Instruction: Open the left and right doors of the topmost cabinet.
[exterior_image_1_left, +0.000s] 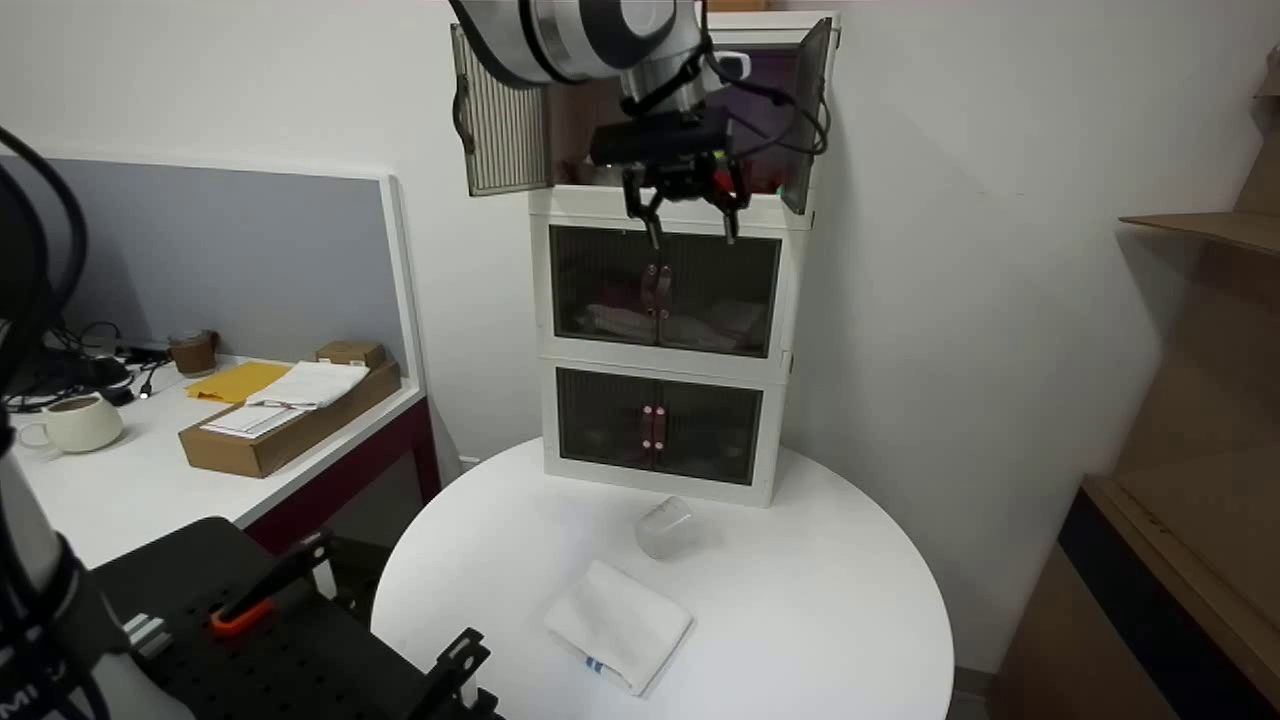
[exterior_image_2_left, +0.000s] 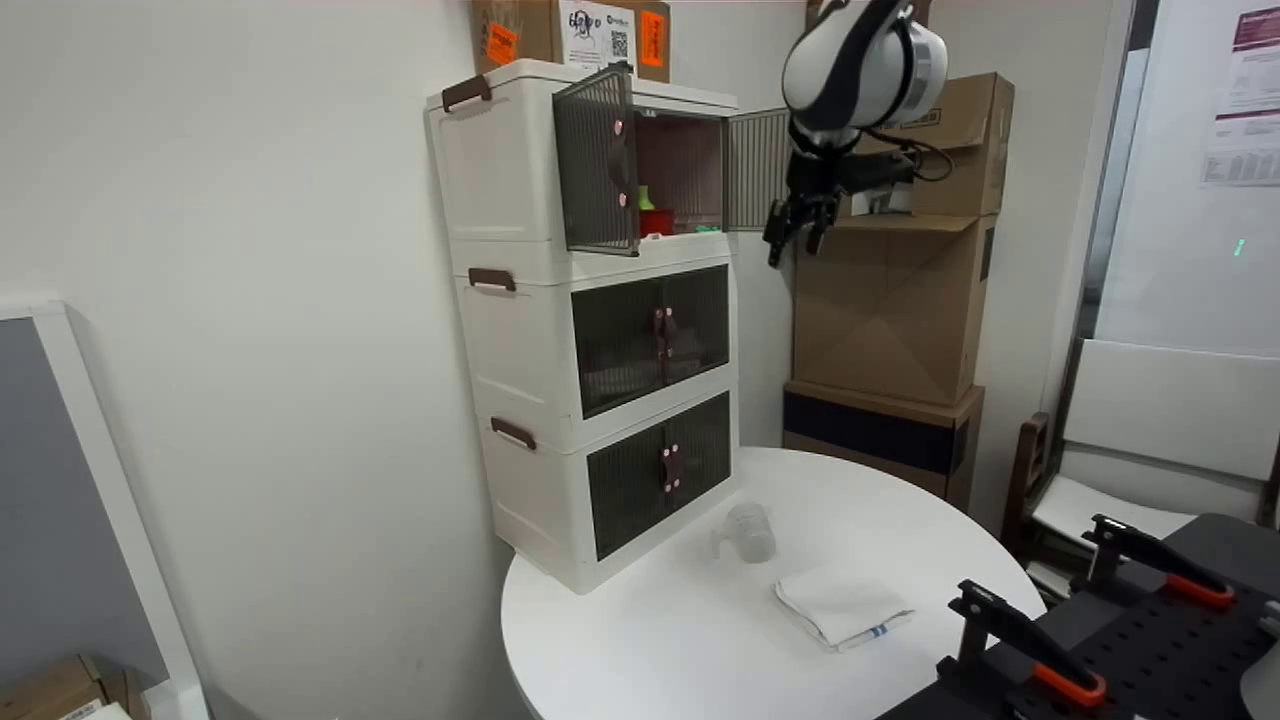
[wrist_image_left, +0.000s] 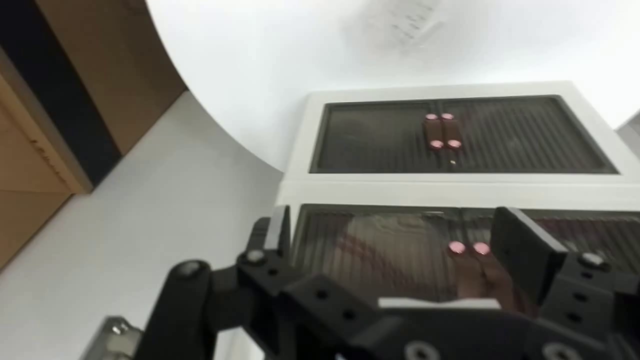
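Note:
The topmost cabinet (exterior_image_1_left: 680, 205) is the upper tier of a white three-tier unit, and both its doors stand swung outward. Its left door (exterior_image_1_left: 505, 125) juts out to the left with the handle on its free edge; the right door (exterior_image_1_left: 812, 115) is turned nearly edge-on. From the side, the left door (exterior_image_2_left: 597, 165) and right door (exterior_image_2_left: 757, 170) leave the inside visible, with red and green items in it. My gripper (exterior_image_1_left: 693, 240) hangs in front of the unit, apart from both doors. In the wrist view the gripper (wrist_image_left: 392, 235) is open, nothing between its fingers; the topmost doors are out of view there.
Below are the middle tier (exterior_image_1_left: 665, 290) and bottom tier (exterior_image_1_left: 657, 425), their dark doors closed. On the round white table (exterior_image_1_left: 820, 600) lie a clear cup (exterior_image_1_left: 665, 528) and a folded white cloth (exterior_image_1_left: 620, 625). Cardboard boxes (exterior_image_2_left: 880, 310) are stacked beyond the unit.

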